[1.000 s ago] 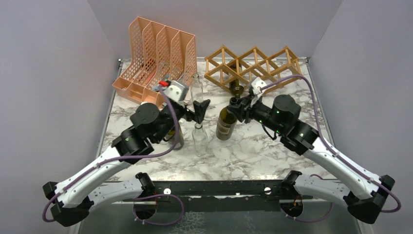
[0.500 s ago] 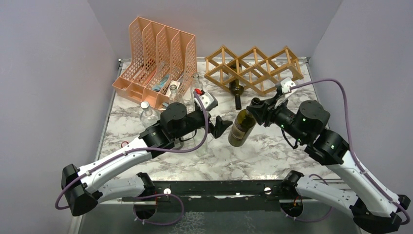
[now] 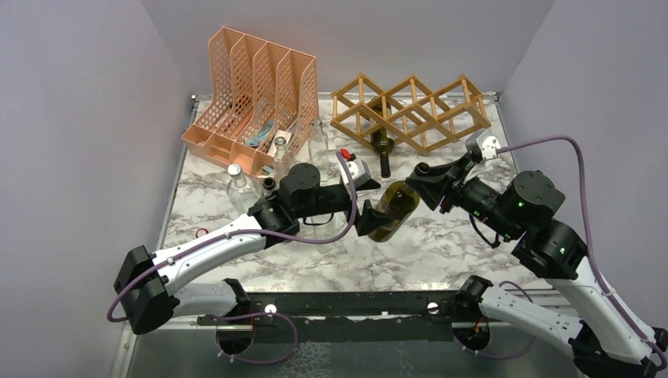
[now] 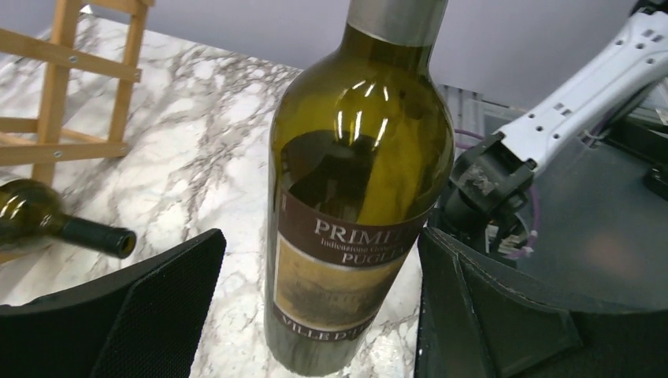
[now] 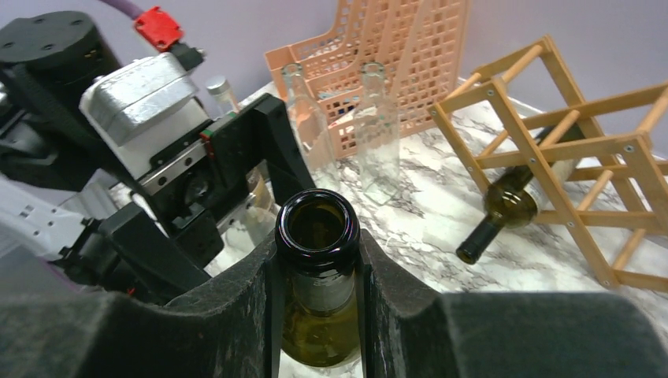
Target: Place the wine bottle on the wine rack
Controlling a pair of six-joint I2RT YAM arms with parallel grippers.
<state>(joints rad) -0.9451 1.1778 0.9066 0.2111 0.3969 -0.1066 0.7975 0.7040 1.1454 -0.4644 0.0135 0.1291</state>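
Observation:
A dark green wine bottle (image 3: pixel 391 209) with a brown label hangs tilted above the marble table. My right gripper (image 3: pixel 421 185) is shut on its neck, just under the open mouth (image 5: pixel 317 228). My left gripper (image 3: pixel 369 216) is open, with its jaws on either side of the bottle's lower body (image 4: pixel 358 181). There is a gap on the left side, and the right finger (image 4: pixel 504 315) is close to the glass. The tan wooden wine rack (image 3: pixel 410 110) stands at the back right. A second green bottle (image 3: pixel 384 146) lies in it with its neck pointing forward.
A peach mesh file organizer (image 3: pixel 252 87) stands at the back left. Clear glass bottles (image 3: pixel 317 142) (image 3: pixel 239 185) stand in front of it, beside my left arm. Grey walls close the sides and back.
My right gripper has carried the bottle to the right and tilted it more. My left arm has swung right, and its open jaws now flank the bottle's base.

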